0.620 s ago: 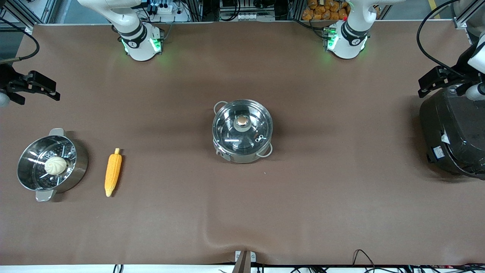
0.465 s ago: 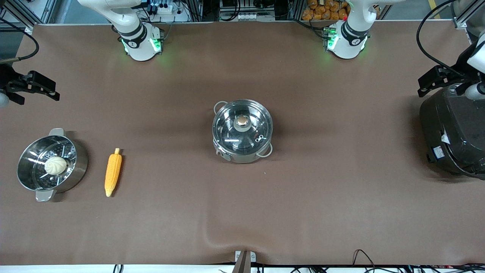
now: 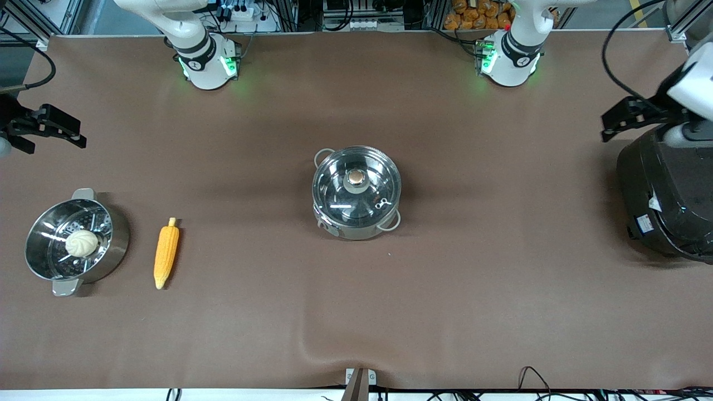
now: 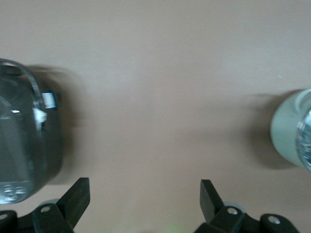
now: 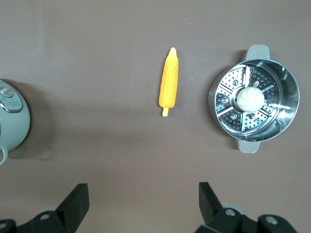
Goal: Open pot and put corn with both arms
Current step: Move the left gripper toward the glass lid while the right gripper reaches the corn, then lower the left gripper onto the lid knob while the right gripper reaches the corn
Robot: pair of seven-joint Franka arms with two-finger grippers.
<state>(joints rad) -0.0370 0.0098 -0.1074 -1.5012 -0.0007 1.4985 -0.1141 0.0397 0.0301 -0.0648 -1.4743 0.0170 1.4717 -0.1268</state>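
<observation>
Nothing is grasped yet: the pot (image 3: 356, 192) stands in the middle of the bench (image 3: 473, 312) with its glass lid (image 3: 356, 184) on, so the first step, I judge, is not yet done.

The left gripper (image 3: 628, 118) hangs at the left arm's end of the bench, just beside the black rice cooker (image 3: 665, 195), well apart from the pot. In the left wrist view its jaws are spread wide and empty, with bare bench between them and the pot only at the edge.

The right gripper (image 3: 53, 127) hangs over the right arm's end, its jaws also released and empty. Probably each arm is held off so that both have free approach.

The corn (image 3: 166, 253) lies flat on the bench, beside the steel steamer pot (image 3: 75, 239) with a white bun (image 3: 82, 243). It is well apart from the right jaws, nearer to the front camera than the bench under them. Its long axis runs almost toward the camera, pale stub away from it, tapered tip nearest.
</observation>
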